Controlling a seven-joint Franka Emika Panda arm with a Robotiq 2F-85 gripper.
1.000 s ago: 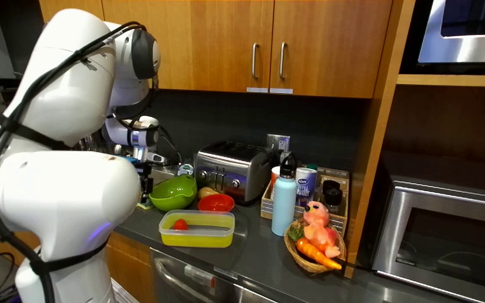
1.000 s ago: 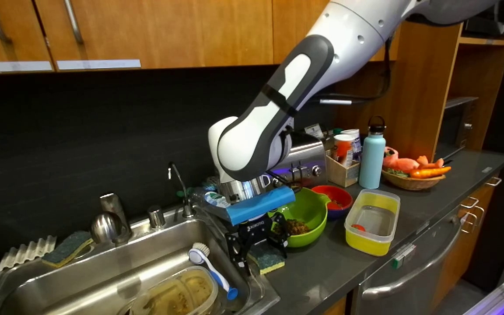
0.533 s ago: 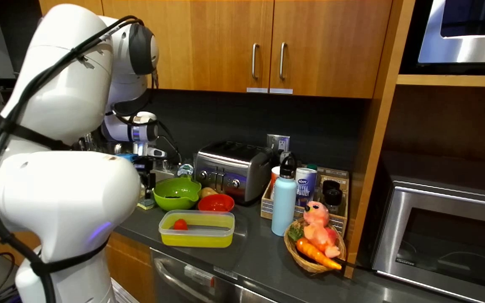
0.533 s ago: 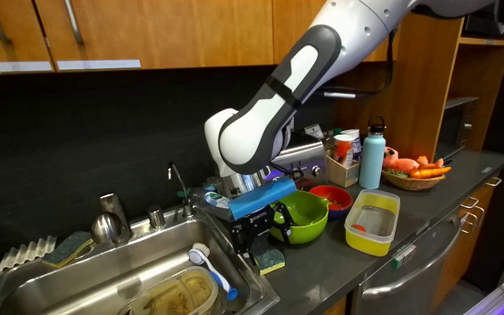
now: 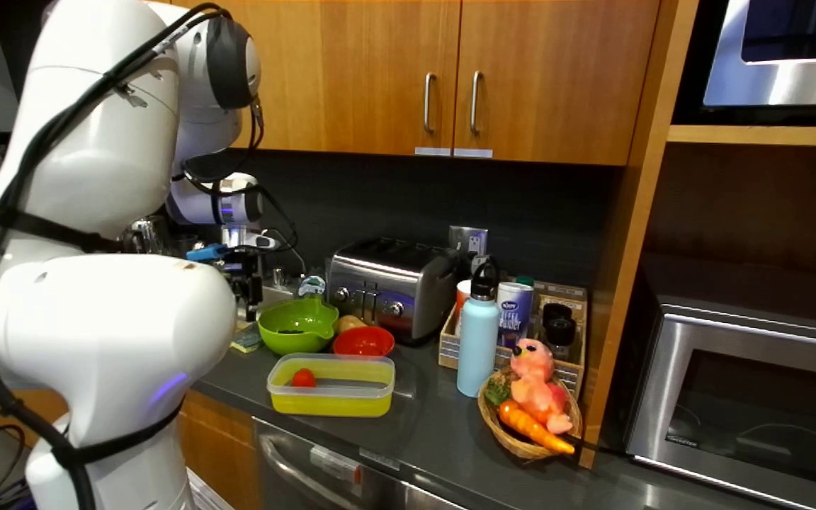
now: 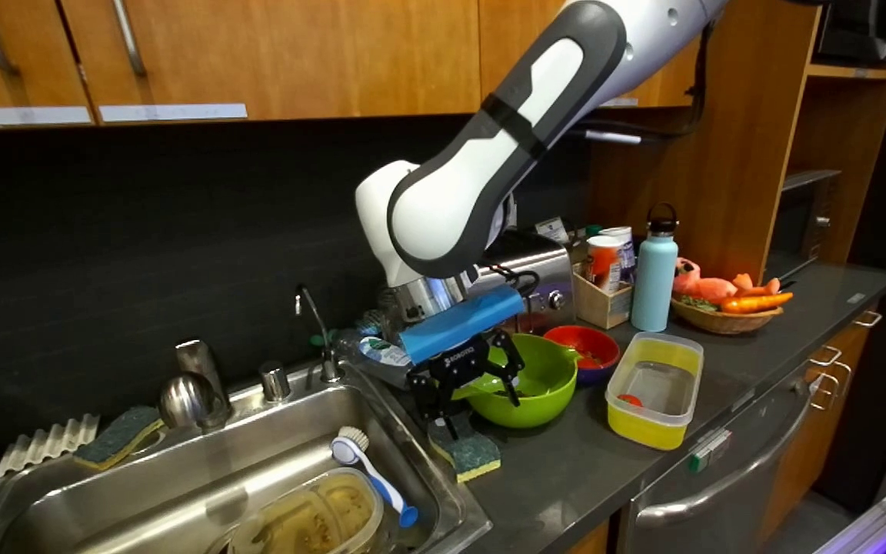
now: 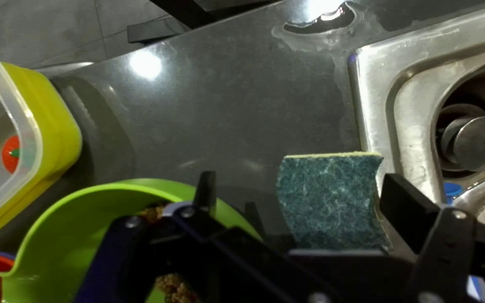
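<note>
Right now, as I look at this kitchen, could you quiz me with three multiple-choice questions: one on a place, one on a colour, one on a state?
1. Where is the sponge nearest the gripper?
A. In the basket
B. Between the green bowl and the sink
C. In the red bowl

2. What colour is the tall bottle?
A. Red
B. Yellow
C. Light blue

3. How does the gripper stand?
A. Open
B. Fully shut
C. Shut on a carrot

Right letters:
1: B, since the wrist view shows the sponge with the bowl to one side and the sink to the opposite side.
2: C, since it looks light blue in both exterior views.
3: A, since its fingers stand well apart in the wrist view.
</note>
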